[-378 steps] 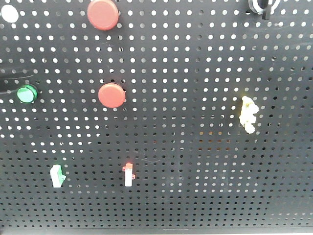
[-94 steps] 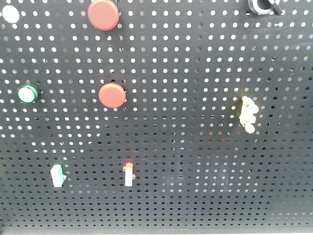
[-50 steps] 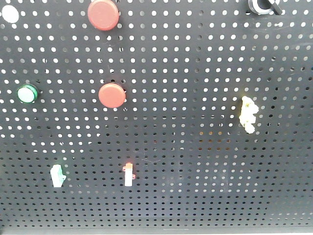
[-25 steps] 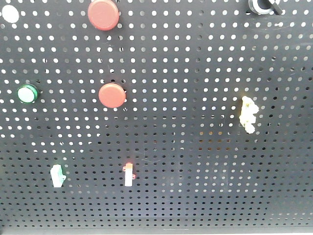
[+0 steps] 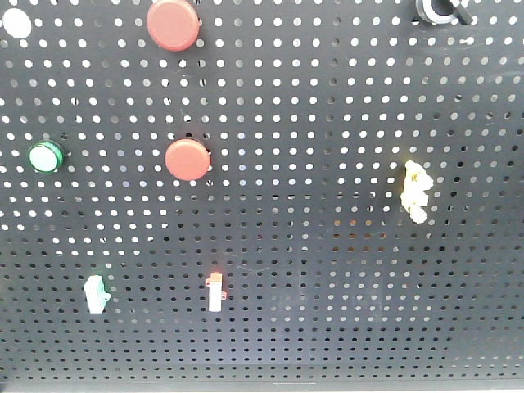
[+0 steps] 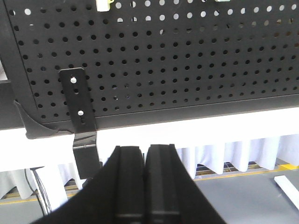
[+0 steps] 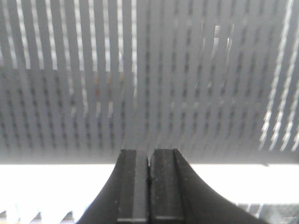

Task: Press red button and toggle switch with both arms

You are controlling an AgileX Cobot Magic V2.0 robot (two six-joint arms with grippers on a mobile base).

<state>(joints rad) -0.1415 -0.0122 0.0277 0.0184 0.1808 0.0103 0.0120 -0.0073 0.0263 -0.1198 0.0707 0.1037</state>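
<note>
On the black pegboard (image 5: 327, 98) in the front view, going left to right: a white round piece (image 5: 15, 23) near the top-left corner, one green round button (image 5: 45, 156), one small green-and-white rocker (image 5: 96, 294), two red buttons — the upper one (image 5: 173, 24) clipped by the top edge, the red button (image 5: 187, 159) whole at mid-height — one white red-tipped rocker (image 5: 214, 292), one yellow clip-like piece (image 5: 415, 191), and the toggle switch (image 5: 440, 10) at the top right, mostly cut off so only its lower ring and black lever show. Neither arm appears in that view. The left gripper (image 6: 145, 179) has its fingers pressed together on nothing, below the board's lower edge beside a black bracket (image 6: 80, 119). The right gripper (image 7: 148, 186) is likewise closed and empty — the board ahead of it is a motion-smeared blur.
</note>
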